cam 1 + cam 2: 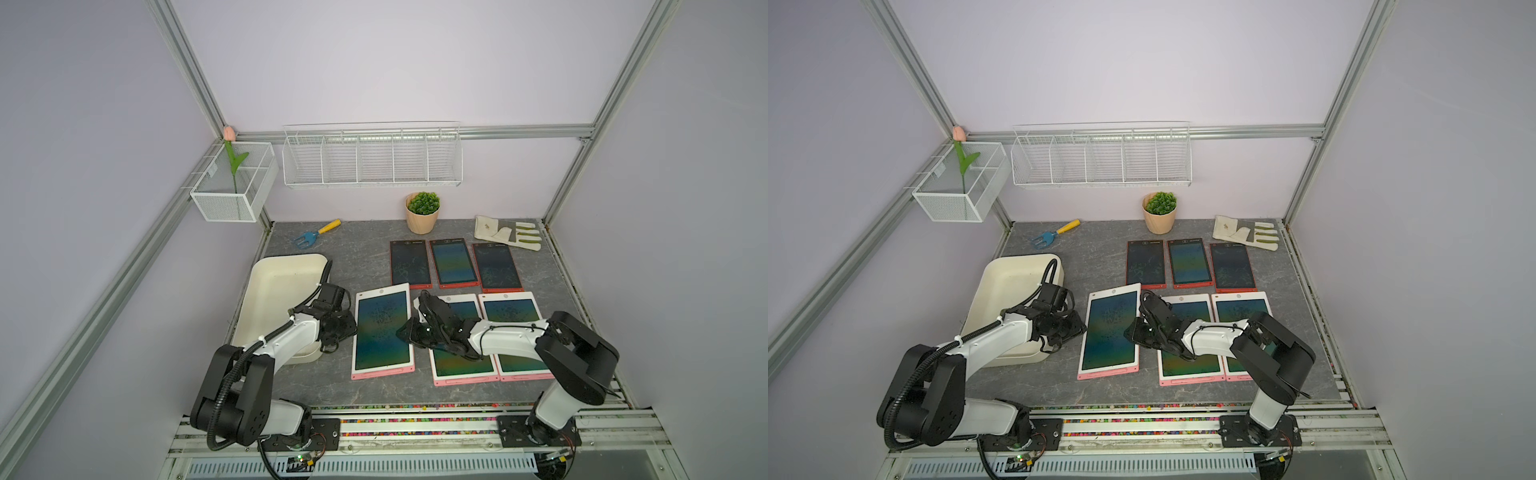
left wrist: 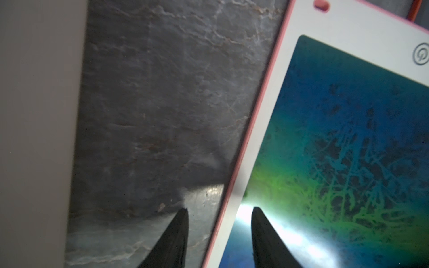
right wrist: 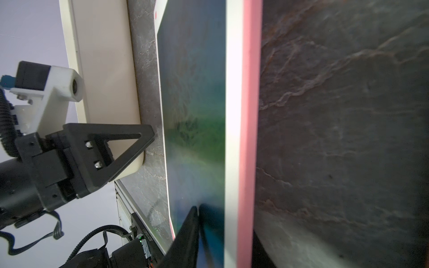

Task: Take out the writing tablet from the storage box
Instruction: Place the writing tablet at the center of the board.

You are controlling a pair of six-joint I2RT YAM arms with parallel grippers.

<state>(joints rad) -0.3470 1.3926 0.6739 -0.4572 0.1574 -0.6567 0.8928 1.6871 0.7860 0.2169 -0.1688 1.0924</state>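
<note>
Both arms reach inward: right gripper point(image 3: 222, 232) jaws pinching the writing tablet point(image 1: 384, 328); left gripper point(image 2: 219, 208) jaws spread astride its edge.

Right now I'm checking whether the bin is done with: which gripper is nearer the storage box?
Left. The left gripper hangs just beside the storage box; the right gripper grips the pink-edged tablet by its right edge.

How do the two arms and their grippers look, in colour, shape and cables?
Both arms have white link shells with black joint housings. The left arm carries a black corrugated hose tied on with white zip ties; the right arm has a thin black cable. The left gripper and right gripper are black; the left gripper's fingers are tapered and triangular.
</note>
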